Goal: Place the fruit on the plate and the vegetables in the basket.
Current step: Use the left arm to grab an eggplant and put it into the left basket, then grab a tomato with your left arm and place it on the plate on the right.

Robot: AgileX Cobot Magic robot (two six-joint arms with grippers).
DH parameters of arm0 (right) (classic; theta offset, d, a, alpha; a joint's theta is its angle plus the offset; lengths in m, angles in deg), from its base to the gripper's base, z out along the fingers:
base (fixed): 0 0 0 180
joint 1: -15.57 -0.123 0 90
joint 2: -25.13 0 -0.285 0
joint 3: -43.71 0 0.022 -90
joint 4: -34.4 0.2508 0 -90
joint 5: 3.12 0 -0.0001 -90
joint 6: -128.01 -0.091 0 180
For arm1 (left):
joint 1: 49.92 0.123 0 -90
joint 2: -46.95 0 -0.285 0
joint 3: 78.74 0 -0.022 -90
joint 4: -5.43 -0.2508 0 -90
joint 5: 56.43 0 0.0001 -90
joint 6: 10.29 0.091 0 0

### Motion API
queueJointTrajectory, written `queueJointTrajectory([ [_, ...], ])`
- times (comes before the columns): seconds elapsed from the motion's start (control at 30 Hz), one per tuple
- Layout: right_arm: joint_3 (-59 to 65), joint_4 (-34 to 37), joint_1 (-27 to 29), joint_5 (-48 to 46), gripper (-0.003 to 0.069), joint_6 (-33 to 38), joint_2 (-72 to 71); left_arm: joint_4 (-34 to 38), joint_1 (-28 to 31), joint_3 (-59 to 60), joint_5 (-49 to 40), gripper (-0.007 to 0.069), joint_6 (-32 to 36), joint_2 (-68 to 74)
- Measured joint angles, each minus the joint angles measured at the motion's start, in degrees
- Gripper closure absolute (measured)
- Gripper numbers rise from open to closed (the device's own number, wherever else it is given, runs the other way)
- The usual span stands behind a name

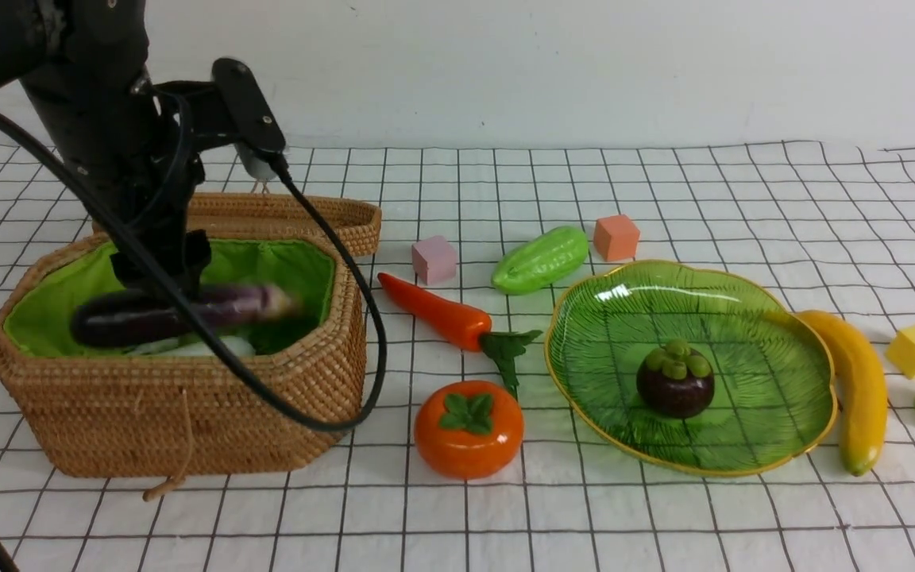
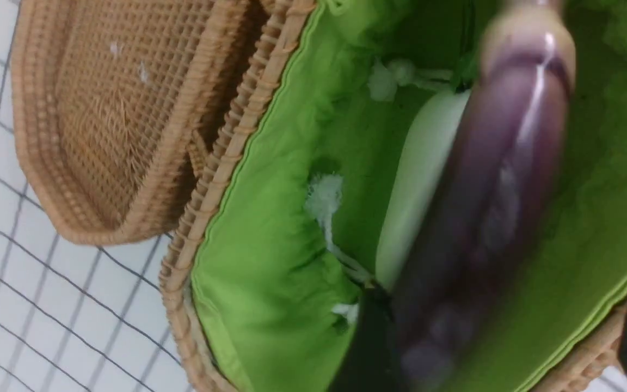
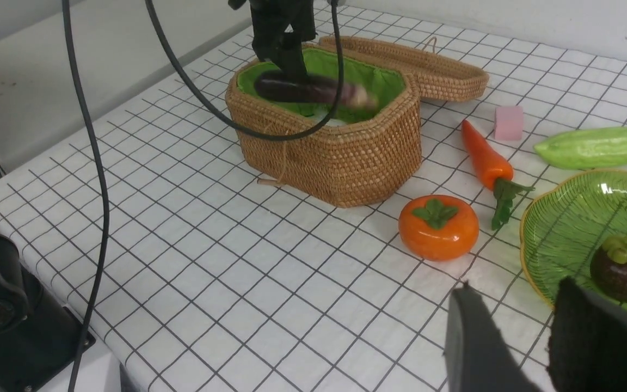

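Purple and blurred, the eggplant [image 1: 179, 314] lies across the basket [image 1: 187, 413] at the left of the front view, over the white radish [image 2: 417, 179]. The left gripper [image 1: 162, 274] hangs over it, jaws apart, wider than the eggplant. The right gripper [image 3: 515, 288] is parted and empty high above the table, out of the front view; the plate [image 1: 743, 318], centre right, is where the mangosteen [image 1: 675, 380] sits. Persimmon [image 1: 469, 429], carrot [image 1: 438, 310], gourd [image 1: 541, 259] and banana [image 1: 855, 381] lie on the checked cloth [image 1: 664, 516]

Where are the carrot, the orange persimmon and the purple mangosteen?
carrot [image 1: 443, 314]: front view, on the middle of its orange body.
persimmon [image 1: 469, 433]: front view, on the orange skin just under its leaf cap.
mangosteen [image 1: 675, 387]: front view, on its dark skin below the green knobs.
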Motion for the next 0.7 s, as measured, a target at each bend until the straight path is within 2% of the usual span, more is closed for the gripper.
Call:
queueJointTrajectory([
  [0.07, 0.00, -0.19, 0.00, -0.06, 0.0424, 0.00, 0.00, 1.23, -0.14, 0.00, 0.18, 0.0056, -4.90, -0.06],
  [0.17, 0.00, -0.34, 0.00, -0.23, 0.0424, 0.00, 0.00, 2.81, -3.23, 0.00, -0.69, 0.0146, -13.99, -0.63],
  [0.2, 0.00, -0.34, 0.00, -0.23, 0.0424, 0.00, 0.00, 2.79, -4.04, 0.00, -0.82, 0.0157, -14.49, -0.68],
  [0.23, 0.00, -0.39, 0.00, -1.16, 0.0424, 0.00, 0.00, 3.02, -8.19, 0.24, -1.42, 0.0272, -17.74, -1.54],
  [0.27, 0.00, -0.45, 0.00, -1.92, 0.0424, 0.00, 0.00, 3.25, -10.74, 0.41, -1.36, 0.0316, -18.45, -1.98],
  [0.33, 0.00, -1.22, 0.00, -4.18, 0.0424, 0.00, 0.00, 4.03, -17.82, 1.28, -0.07, 0.0470, -20.22, -2.75],
  [0.37, 0.00, -1.50, 0.00, -4.71, 0.0424, -0.06, 0.00, 4.03, -18.55, 1.57, 0.40, 0.0499, -20.54, -2.76],
  [0.4, 0.00, -2.35, 0.00, -6.12, 0.0424, -0.65, 0.00, 4.27, -23.36, 2.82, 2.67, 0.0587, -21.68, -2.81],
  [0.43, 0.00, -3.57, 0.00, -7.44, 0.0424, -1.92, -0.06, 4.27, -26.41, 3.92, 4.49, 0.0626, -22.91, -2.74],
  [0.53, 0.00, -7.15, 0.00, -10.20, 0.0424, -5.47, -0.18, 2.67, -31.95, 7.19, 9.38, 0.0637, -27.84, -1.68],
  [0.63, 0.00, -9.88, 0.00, -12.03, 0.0424, -7.77, -0.63, 0.59, -32.84, 9.08, 12.46, 0.0614, -30.14, 0.33],
  [0.7, 0.00, -10.89, 0.00, -12.80, 0.0424, -8.20, -1.35, -0.86, -32.84, 9.55, 13.68, 0.0515, -30.87, 2.93],
])
